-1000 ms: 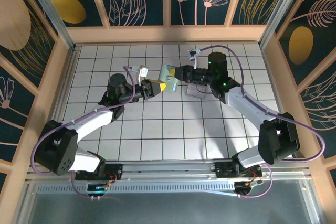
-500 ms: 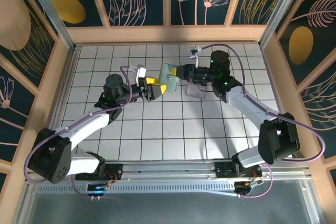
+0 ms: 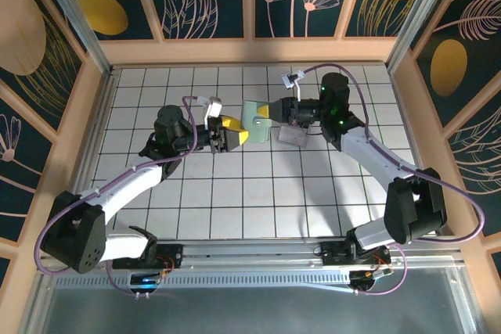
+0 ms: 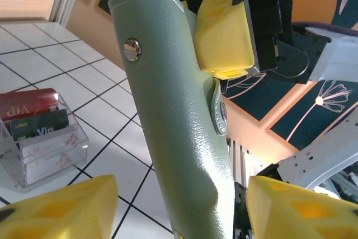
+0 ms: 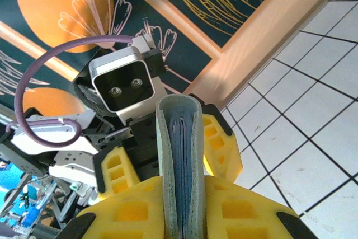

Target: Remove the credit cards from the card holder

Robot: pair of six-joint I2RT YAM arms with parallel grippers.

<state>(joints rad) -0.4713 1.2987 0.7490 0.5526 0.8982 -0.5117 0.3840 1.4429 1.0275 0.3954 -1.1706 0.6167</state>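
The card holder (image 3: 254, 113) hangs in the air above the desk (image 3: 235, 193), at the upper centre of the overhead view. It is folded shut and clamped near one edge by the right gripper (image 3: 273, 110). The left gripper (image 3: 235, 131) straddles its other end with yellow fingers (image 4: 61, 208) apart, not visibly touching it.

If those fingers close over both panels, they would likely press the fold tighter rather than open it. A pull against the single pinch could also twist the holder loose and drop it.

The holder is a flat sleeve of grey-green, pebbled, leather-like material with stitched edges and a round metal stud (image 4: 132, 49). Bluish layers show inside the fold in the right wrist view, though I cannot tell credit cards from lining. A clear plastic box (image 4: 42, 138) with red and green contents sits at the left of the left wrist view.
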